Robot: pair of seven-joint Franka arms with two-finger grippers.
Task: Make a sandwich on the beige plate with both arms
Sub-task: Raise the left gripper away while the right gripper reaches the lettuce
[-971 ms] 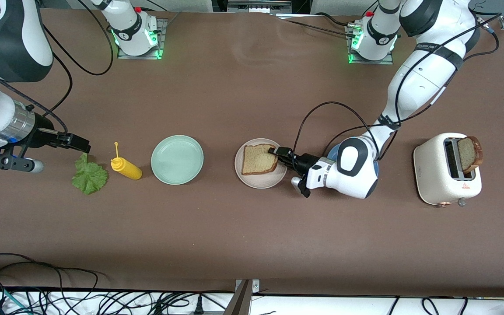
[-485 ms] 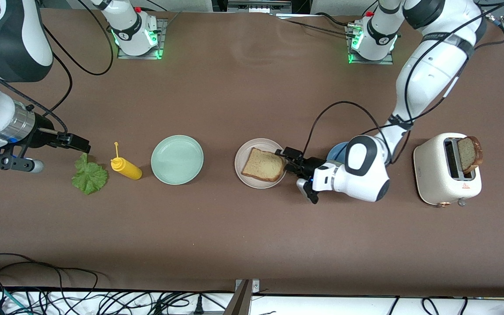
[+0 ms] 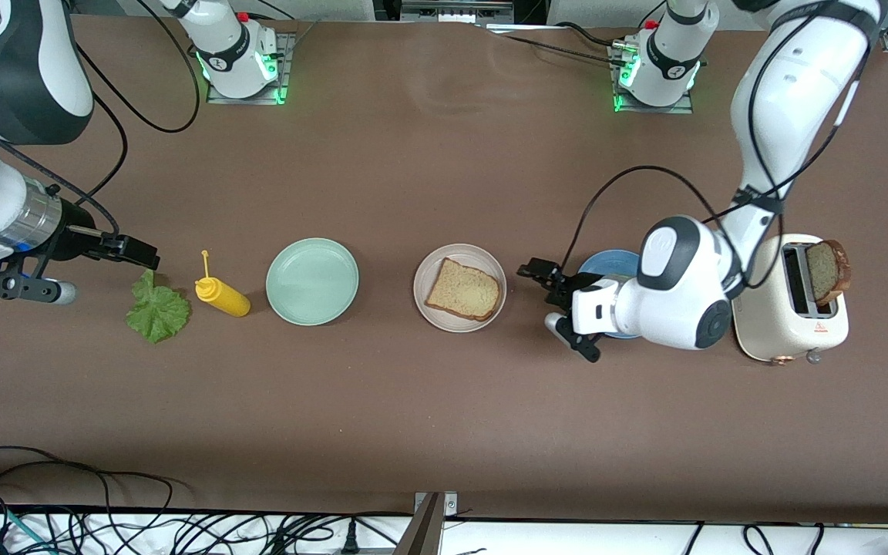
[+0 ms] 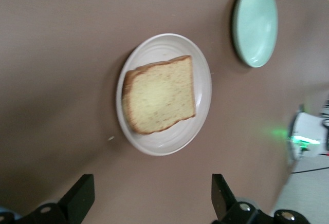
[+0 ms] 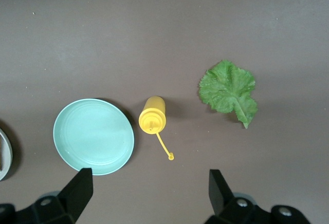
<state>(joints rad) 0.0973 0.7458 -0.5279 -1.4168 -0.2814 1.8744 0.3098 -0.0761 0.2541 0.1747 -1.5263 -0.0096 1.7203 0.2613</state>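
Note:
The beige plate (image 3: 482,258) (image 4: 203,95) sits mid-table with one slice of toast bread (image 3: 463,289) (image 4: 160,94) lying flat on it. My left gripper (image 3: 538,276) (image 4: 151,196) hangs open and empty over the bare table between that plate and the blue plate. A second slice (image 3: 829,271) stands up out of the toaster. The lettuce leaf (image 3: 157,312) (image 5: 229,91) lies flat toward the right arm's end. My right gripper (image 3: 136,253) (image 5: 149,183) waits open and empty over the table at the leaf's edge.
A yellow squeeze bottle (image 3: 222,295) (image 5: 152,115) lies beside the lettuce. Between bottle and beige plate sits a mint-green plate (image 3: 312,280) (image 5: 93,135). A blue plate (image 3: 606,264) shows partly under the left arm. The white toaster (image 3: 787,308) stands toward the left arm's end.
My left gripper opened and let the bread slice settle onto the beige plate, then drew back toward the toaster. The right arm has not moved.

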